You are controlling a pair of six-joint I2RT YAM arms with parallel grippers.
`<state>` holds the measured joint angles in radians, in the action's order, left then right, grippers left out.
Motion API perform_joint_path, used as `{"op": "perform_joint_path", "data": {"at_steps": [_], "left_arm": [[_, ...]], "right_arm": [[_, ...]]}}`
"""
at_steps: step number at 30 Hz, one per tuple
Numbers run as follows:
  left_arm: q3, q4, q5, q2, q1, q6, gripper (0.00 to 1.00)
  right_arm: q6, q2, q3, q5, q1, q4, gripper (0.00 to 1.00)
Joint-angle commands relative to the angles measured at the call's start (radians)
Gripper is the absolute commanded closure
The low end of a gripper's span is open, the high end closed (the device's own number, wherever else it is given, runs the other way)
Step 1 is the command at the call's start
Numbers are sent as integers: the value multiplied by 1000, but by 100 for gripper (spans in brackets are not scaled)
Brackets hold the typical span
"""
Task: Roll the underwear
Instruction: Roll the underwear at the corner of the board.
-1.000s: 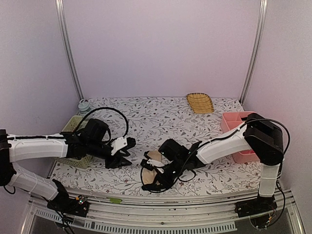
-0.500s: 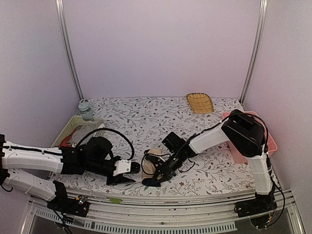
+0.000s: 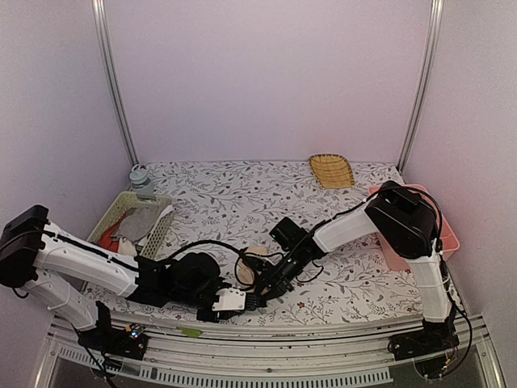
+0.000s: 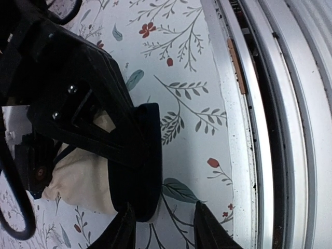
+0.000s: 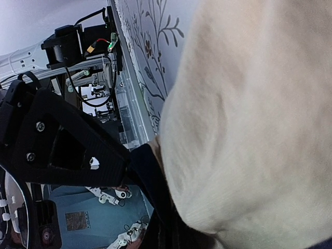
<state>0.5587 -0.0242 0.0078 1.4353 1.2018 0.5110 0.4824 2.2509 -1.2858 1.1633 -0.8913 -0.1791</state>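
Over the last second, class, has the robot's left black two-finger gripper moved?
Yes. The left gripper has swung right and toward the near side, from beside the pale green plastic basket to the beige black-edged underwear.

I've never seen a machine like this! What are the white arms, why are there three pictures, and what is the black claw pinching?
These are two robot arms bolted to the near edge of a table. One picture looks down from above and behind them. The other two come from small cameras on each wrist, so everything looks huge there. On the flowery tablecloth sit a green basket with clothes in it, a pink bin and a woven tray. The right gripper is pinched shut on the beige underwear with black edging. The left gripper is open right beside it, holding nothing.
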Motion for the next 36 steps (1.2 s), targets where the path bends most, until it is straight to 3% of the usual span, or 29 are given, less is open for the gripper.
{"op": "perform_joint_path", "data": {"at_steps": [1, 10, 18, 20, 25, 32, 36], "left_arm": [[33, -83, -97, 29, 31, 20, 59], [76, -42, -81, 184, 32, 11, 62], [123, 93, -88, 248, 30, -38, 96], [124, 119, -47, 243, 24, -41, 100], [152, 198, 135, 221, -20, -52, 100], [274, 365, 332, 285, -120, -66, 100], [340, 471, 461, 365, -189, -46, 100]], "right_arm": [[4, 79, 6, -90, 11, -77, 100], [29, 79, -11, -98, 10, -76, 100], [31, 19, -8, -84, 11, -64, 100], [22, -4, -3, -92, 17, -66, 99], [-10, -143, 62, -213, 67, -31, 70], [-42, -514, 390, -538, 80, 246, 58], [-75, -646, 504, -635, 53, 261, 53]]}}
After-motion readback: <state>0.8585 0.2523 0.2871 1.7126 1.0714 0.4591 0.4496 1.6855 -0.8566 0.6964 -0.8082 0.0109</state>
